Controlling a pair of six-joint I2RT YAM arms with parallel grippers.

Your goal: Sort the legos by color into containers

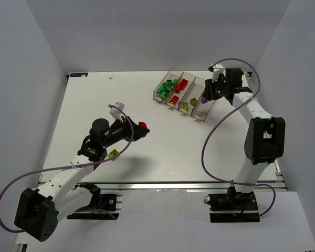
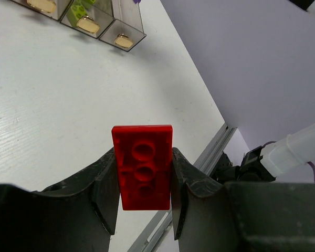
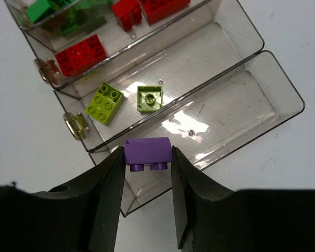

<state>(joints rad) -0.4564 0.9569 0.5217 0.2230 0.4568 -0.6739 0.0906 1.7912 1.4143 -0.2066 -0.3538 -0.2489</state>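
My left gripper (image 1: 143,128) is shut on a red lego (image 2: 143,165) and holds it above the table, left of centre; the lego also shows in the top view (image 1: 143,125). A yellow-green lego (image 1: 114,153) lies on the table beside the left arm. My right gripper (image 1: 207,95) is shut on a purple lego (image 3: 147,152) above the near end of the rightmost bin (image 3: 262,92). The four clear containers (image 1: 185,92) hold green legos (image 1: 169,85), red legos (image 1: 179,87) and yellow-green legos (image 3: 105,103). The rightmost bin has no lego lying in it.
White walls enclose the table on the left, back and right. A metal rail (image 1: 173,186) runs along the near table edge. Purple cables (image 1: 215,131) loop from both arms over the table.
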